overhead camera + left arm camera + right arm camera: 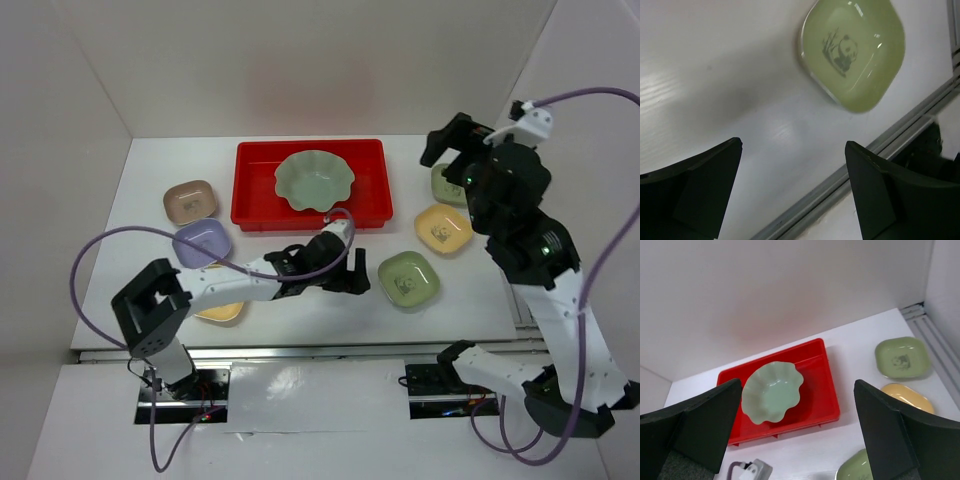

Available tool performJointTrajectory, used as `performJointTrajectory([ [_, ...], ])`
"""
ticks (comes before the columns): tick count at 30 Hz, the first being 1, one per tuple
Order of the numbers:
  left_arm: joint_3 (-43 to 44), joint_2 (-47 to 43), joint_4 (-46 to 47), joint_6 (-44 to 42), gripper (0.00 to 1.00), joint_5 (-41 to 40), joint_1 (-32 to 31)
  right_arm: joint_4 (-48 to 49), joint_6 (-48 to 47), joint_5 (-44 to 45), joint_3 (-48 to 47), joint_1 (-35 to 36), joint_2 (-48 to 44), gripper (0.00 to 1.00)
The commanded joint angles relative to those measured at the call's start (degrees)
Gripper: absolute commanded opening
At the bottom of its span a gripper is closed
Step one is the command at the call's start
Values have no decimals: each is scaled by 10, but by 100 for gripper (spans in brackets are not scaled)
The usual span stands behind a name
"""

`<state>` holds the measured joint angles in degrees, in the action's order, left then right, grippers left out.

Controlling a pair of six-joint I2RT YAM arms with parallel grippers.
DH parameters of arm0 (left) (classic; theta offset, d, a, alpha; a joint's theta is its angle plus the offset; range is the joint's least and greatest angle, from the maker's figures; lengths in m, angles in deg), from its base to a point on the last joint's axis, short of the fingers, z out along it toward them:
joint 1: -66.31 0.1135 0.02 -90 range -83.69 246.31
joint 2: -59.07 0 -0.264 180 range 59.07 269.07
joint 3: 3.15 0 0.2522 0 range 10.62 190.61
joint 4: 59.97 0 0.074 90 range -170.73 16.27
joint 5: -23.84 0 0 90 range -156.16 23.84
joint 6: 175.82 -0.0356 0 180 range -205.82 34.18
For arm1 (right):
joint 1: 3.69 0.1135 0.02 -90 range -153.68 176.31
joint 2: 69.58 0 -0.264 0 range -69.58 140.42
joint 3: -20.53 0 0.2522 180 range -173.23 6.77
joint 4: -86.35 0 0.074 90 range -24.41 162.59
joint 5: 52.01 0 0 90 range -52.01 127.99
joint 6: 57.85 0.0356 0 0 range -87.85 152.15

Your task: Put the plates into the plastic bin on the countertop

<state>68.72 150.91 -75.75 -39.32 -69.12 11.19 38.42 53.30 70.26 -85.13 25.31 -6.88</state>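
Note:
The red plastic bin [255, 212] stands at the back middle of the white countertop [300, 320], with the large pale-green scalloped dish [315, 180] inside it. Small dishes lie around it: pink-tan [190, 201], lavender [202, 242], a yellow one [220, 312] partly under the left arm, green [408, 279], yellow [443, 228], and a green one [445, 188] partly hidden by the right arm. My left gripper [345, 278] is open and empty, low over bare countertop just left of the green panda-print dish [852, 50]. My right gripper [447, 150] is open, empty and raised high, looking down on the bin [827, 415] and the scalloped dish [772, 392].
White walls enclose the countertop on three sides. A grey metal rail [880, 150] runs along the near edge, close to my left gripper [792, 145]. A purple cable [100, 250] loops over the left arm. The right wrist view also shows a green dish [901, 357] and a yellow dish [907, 397].

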Motion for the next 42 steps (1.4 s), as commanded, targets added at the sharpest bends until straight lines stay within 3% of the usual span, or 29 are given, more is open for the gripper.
performJointTrajectory([
  [1,69,51,53,47,97,-68,-18,-81,7,77,-13,5,-17,100],
  [9,247,242,-44,103,86,-110,-24,-84,7,40,-14,5,-53,100],
  [14,319,302,-98,103,76,-137,-24,-76,1,16,-9,5,-64,100],
  [21,351,345,-127,96,61,-156,-24,-59,-4,-9,2,5,-89,100],
  [24,364,359,-150,90,40,-161,-24,-54,-4,-14,2,5,-100,100],
  [29,358,338,-191,90,2,-196,-29,-54,-9,-14,8,5,-105,100],
  [33,315,271,-218,46,0,-205,-47,-54,-9,-14,8,5,-105,100],
  [36,286,212,-218,-6,0,-159,-47,-54,-9,-14,2,5,-105,100],
  [42,302,108,-321,-5,0,-179,-47,-49,-15,-26,-23,5,-93,100],
])
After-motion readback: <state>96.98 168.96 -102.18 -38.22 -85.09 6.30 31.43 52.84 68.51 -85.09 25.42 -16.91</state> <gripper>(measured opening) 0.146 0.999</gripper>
